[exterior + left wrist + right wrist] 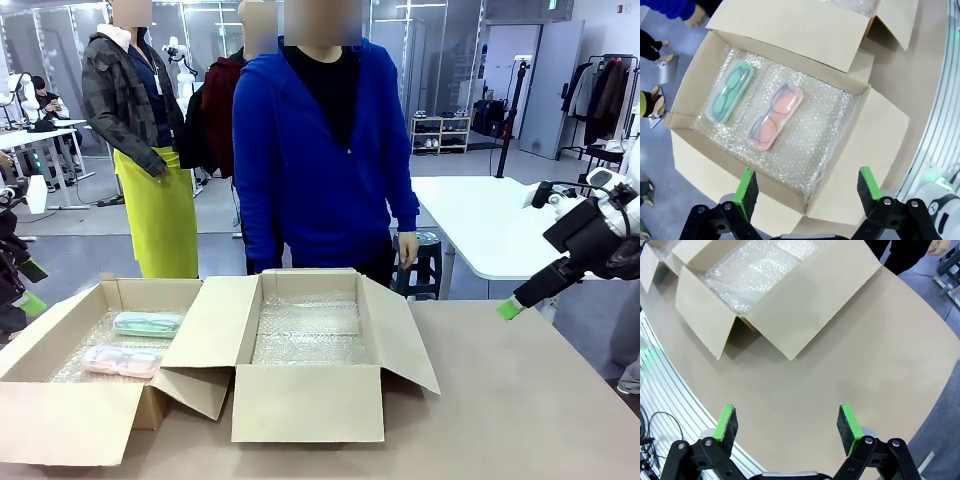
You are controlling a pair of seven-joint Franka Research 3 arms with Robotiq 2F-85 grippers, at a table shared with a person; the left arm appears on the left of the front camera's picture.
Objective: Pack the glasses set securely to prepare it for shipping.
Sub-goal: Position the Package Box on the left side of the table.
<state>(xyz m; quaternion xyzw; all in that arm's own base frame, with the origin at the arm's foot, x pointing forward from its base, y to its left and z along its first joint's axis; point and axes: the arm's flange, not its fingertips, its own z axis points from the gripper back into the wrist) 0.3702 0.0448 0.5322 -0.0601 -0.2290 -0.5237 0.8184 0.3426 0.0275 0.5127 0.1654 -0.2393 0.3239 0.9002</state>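
Observation:
The pale mint-green glasses case [148, 323] and the pale pink semi-clear case [122, 360] lie side by side on bubble wrap inside the left cardboard box [60, 420]. In the left wrist view, dark glasses show through the mint case [730, 92] and the pink case [775, 116]. My left gripper [807, 192] hangs open by this box's left wall, holding nothing; it sits at the picture's left edge [28, 290]. My right gripper [787, 422] is open over bare table, far right [512, 306].
A second open cardboard box [308, 405], lined with bubble wrap [310, 330], stands mid-table with its flaps spread; its flap [805, 305] lies ahead of my right gripper. A person in a blue hoodie [320, 150] stands behind it. Bare tabletop [520, 400] spreads to the right.

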